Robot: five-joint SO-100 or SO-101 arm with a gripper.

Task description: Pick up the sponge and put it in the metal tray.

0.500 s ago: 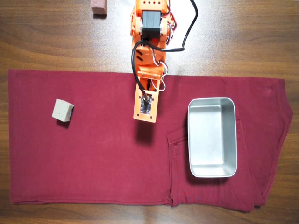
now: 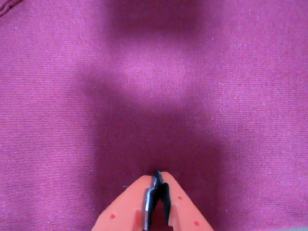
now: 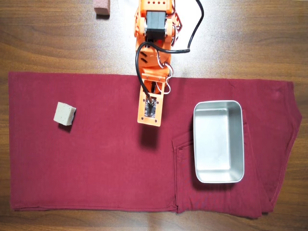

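Note:
The sponge [image 3: 64, 114] is a small beige-grey cube on the red cloth, at the left in the overhead view. The metal tray [image 3: 219, 144] is a shiny rectangular pan lying on the cloth at the right, with nothing in it. My orange arm [image 3: 150, 103] reaches down from the top centre and ends between the two, apart from both. In the wrist view my gripper [image 2: 158, 175] is shut and empty, its orange fingers meeting at the tips above bare cloth. Neither sponge nor tray shows in the wrist view.
A dark red cloth [image 3: 106, 168] covers most of the wooden table [image 3: 250, 38]. A reddish-brown block [image 3: 102, 7] sits on the wood at the top left, beside the arm's base. A black cable [image 3: 195, 29] loops off the arm.

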